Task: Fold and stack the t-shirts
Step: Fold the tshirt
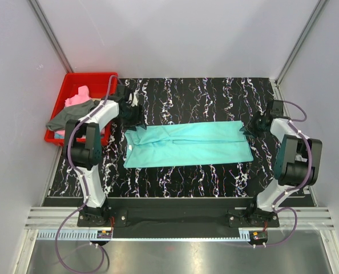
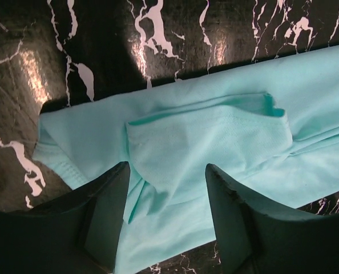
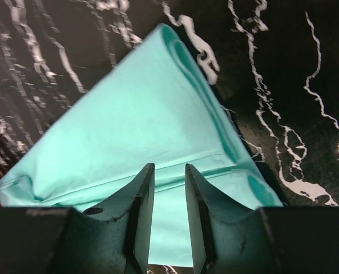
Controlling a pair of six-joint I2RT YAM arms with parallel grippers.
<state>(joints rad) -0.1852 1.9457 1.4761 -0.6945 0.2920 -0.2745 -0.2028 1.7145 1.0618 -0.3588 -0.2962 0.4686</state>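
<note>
The teal shirt lies folded into a long strip on the table. The left gripper is about half open over 1 end, holding nothing. The right gripper is almost closed at the other end; I cannot tell if it pinches cloth.

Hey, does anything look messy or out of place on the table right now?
Yes. The dark grey t-shirt is crumpled and spills over the red bin's left rim instead of lying inside. The teal t-shirt is folded into a long strip, but its left end is uneven, with a sleeve doubled on top.
</note>
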